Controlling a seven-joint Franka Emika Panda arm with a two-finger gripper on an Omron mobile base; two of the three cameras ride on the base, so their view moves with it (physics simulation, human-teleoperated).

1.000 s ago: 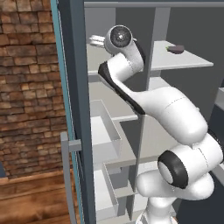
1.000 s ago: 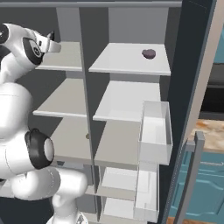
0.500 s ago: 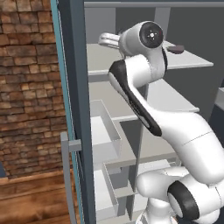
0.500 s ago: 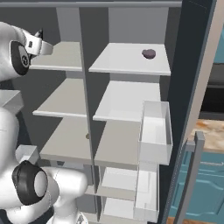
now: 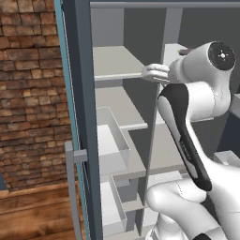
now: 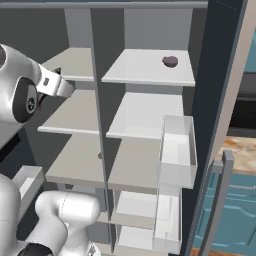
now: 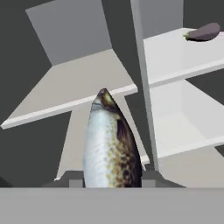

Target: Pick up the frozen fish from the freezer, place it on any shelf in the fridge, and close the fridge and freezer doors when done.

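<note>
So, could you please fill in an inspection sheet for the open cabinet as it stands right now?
Surface: pale grey shelves in both halves, mostly bare.
Job's things: frozen fish held between the fingertips, pointing at the left-hand shelves; both doors open.
Clutter: dark maroon lump on the top right shelf; clear door bins.
Grippers: gripper shut on the fish, raised at upper-shelf height.
Cables: nothing seen.
Surroundings: brick wall, wooden floor, teal cabinets.
</note>
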